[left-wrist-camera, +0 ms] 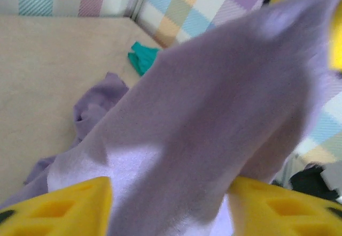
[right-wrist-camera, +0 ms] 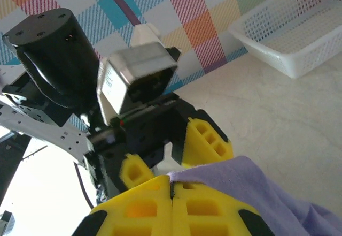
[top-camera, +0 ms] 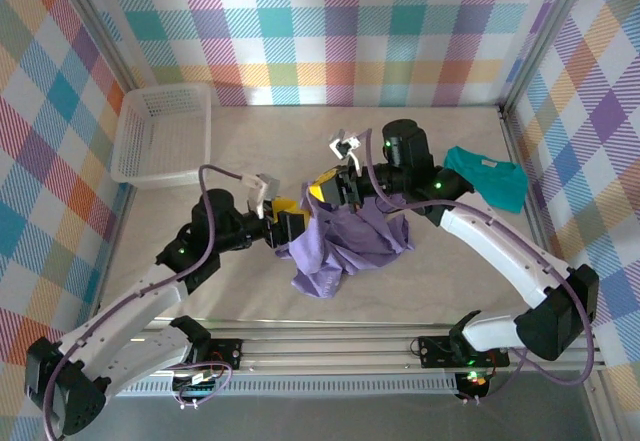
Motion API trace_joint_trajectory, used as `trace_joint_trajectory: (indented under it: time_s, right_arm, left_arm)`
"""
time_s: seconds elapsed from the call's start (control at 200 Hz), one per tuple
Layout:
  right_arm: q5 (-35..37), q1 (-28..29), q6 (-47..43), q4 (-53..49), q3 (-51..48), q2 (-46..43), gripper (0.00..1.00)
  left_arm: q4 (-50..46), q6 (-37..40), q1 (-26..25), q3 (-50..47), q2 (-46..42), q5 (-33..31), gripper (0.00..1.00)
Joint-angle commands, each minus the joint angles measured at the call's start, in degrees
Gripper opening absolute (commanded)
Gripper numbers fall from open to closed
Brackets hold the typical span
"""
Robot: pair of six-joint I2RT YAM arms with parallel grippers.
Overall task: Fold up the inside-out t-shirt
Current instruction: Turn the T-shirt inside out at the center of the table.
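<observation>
**Trainee:** Reading the overhead view from left to right, what is shown?

**Operator:** At far left, a white basket (top-camera: 160,136) on the table (top-camera: 270,136), well apart from the work. Next, my left end effector (top-camera: 292,229). Its yellow fingers (left-wrist-camera: 64,206) stand spread, with lavender cloth draped loosely through the gap, not clamped. At centre, the inside-out t-shirt (top-camera: 350,246), a bunched heap. Its lower part lies on the table and its upper part is drawn up between the two arms. Then my right end effector (right-wrist-camera: 171,188), pressed together and pinching an edge of that shirt. At far right, a teal t-shirt (top-camera: 488,179) lies just beside the right arm.

**Trainee:** What could go wrong from here?

**Operator:** In my judgement, three things.
- (a) The shirt hangs from one pinch. If I raise or swing the right arm quickly, the soft cloth could slip out and drop in a heap.
- (b) The two end effectors sit very close. A careless move of either could knock them together, or catch cloth on the left one and drag it.
- (c) The shirt is crumpled, with no hem or sleeve laid flat. Any fold begun now would lock in the creases.

I cannot tell which part of the garment the right side holds.
</observation>
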Motion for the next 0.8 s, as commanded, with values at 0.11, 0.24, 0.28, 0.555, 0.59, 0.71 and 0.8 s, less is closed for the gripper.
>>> trace_joint_trajectory:
  time_s: [0.11,0.24,0.28,0.555,0.59,0.71,0.8]
  right_arm:
    - [6.66,0.65,-6.12,-15.89,7.88,1.35,0.00]
    - [8.20,0.65,-9.31,-23.96,11.51,2.82,0.00]
    - [8.76,0.65,-10.01,-25.80,12.42,3.19,0.00]
    - [-9.16,0.65,-3.28,-16.47,10.93,6.65,0.00]
    - [-10.59,0.64,-1.48,-14.03,10.18,7.05,0.00]
    - [-6.14,0.65,5.38,-8.17,8.11,7.98,0.00]
    - [-0.15,0.39,8.48,-8.25,8.18,9.19,0.00]
  left_arm:
    - [-3.20,2.53,-0.44,2.05,1.63,-8.17,0.03]
    - [-5.76,2.89,-0.47,2.71,0.69,-14.76,0.00]
    - [-6.22,3.38,-0.43,2.70,0.27,-15.84,0.00]
    - [-10.66,3.39,-0.48,5.55,3.86,-20.82,0.01]
    - [-10.80,3.33,-0.48,5.83,4.20,-20.72,0.02]
    - [-13.11,3.17,-0.48,7.09,4.60,-22.68,0.18]
    - [-13.84,3.37,-0.48,6.57,3.18,-22.54,0.36]
